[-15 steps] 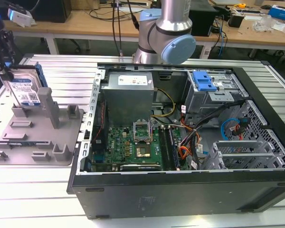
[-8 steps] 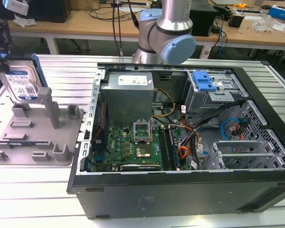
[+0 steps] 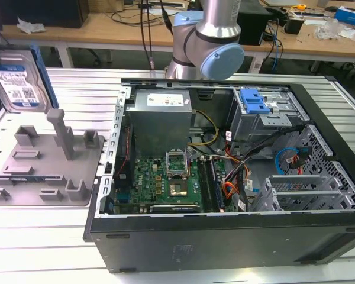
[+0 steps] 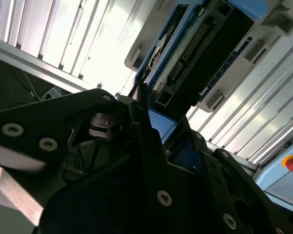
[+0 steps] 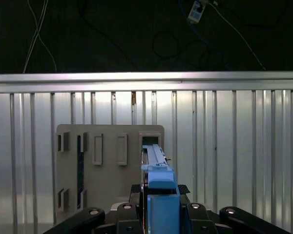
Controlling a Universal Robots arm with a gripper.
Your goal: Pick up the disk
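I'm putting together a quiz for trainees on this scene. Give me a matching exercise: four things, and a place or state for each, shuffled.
1. disk
2. grey fixture
3. computer case
4. blue bracket

A. side open, motherboard showing
B. held upright in the gripper
C. inside the case
D. lying flat at the exterior view's left

Pairs: 1-B, 2-D, 3-A, 4-C

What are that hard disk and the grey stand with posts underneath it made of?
The disk looks like silver-grey metal with a paper label and blue plastic side rails; it shows edge-on in the first wrist view. The grey fixture seems to be matte moulded or printed plastic.
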